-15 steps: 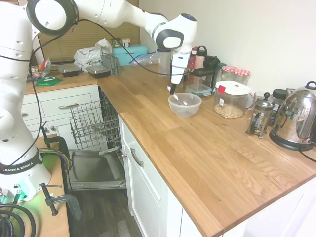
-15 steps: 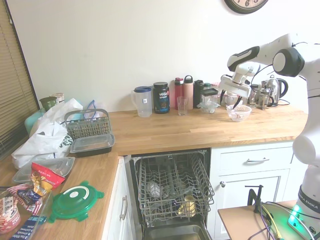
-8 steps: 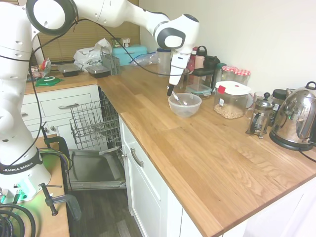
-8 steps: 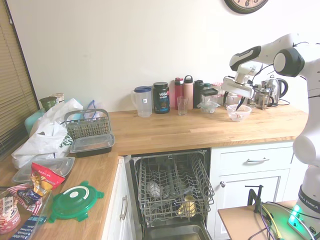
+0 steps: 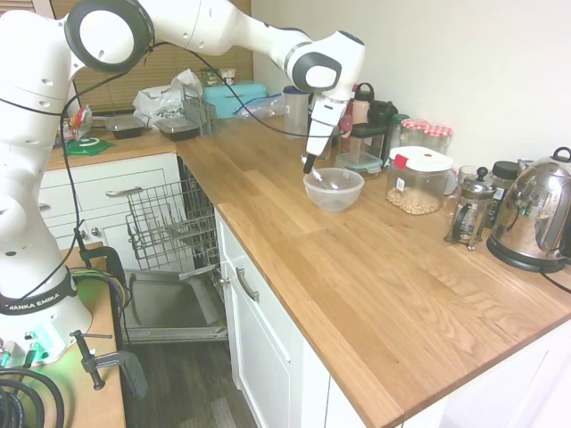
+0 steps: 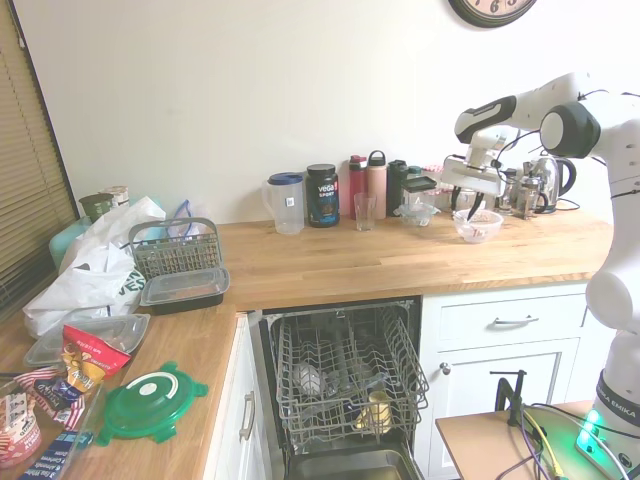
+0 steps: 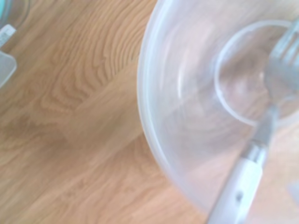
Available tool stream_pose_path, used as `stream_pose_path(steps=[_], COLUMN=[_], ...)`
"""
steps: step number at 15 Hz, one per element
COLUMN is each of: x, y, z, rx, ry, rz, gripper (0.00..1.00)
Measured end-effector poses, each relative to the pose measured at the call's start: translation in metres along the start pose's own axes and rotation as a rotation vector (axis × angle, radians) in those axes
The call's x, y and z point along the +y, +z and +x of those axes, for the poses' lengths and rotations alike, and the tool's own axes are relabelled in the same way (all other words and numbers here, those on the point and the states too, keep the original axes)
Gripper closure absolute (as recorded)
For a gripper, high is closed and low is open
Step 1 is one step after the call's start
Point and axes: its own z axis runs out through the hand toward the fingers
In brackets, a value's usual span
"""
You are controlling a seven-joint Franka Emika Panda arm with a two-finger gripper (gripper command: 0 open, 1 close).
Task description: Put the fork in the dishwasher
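Observation:
The fork (image 5: 321, 179) leans inside the clear bowl (image 5: 334, 189) on the wooden counter, its tines on the bowl's bottom and its pale handle (image 7: 238, 186) rising over the rim. My gripper (image 5: 307, 164) hangs right at the handle's upper end, at the bowl's rim on the dishwasher side, and looks open. In the second exterior view the gripper (image 6: 468, 206) sits just above the bowl (image 6: 478, 226). The dishwasher (image 6: 345, 385) stands open under the counter with its wire rack (image 5: 169, 223) pulled out over the dropped door (image 5: 174, 308).
Behind the bowl stand a lidded container (image 5: 361, 162), a jar of nuts (image 5: 417, 180), a French press (image 5: 468, 212) and a kettle (image 5: 535, 214). Bottles and a jug (image 6: 287, 203) line the wall. A cutlery basket (image 6: 176, 250) and bags sit on the far counter.
The gripper turned about its wrist and shifted slightly down toward the fork's handle at the bowl's rim. The fork and bowl have stayed where they were.

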Motion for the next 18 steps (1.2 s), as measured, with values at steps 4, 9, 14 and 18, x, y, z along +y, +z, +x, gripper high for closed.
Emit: stream_pose_path(steps=[4,9,14,18], x=[-0.010,-0.011,-0.011,0.012], y=[0.003,0.001,-0.006,-0.056], z=[-0.010,-0.003,0.009,0.011], rx=[0.005,0.003,-0.006,-0.001], ry=[-0.013,-0.003,0.000,-0.034], rz=[0.005,0.009,0.035,0.124], gripper=[1.00,1.00,1.00,1.00])
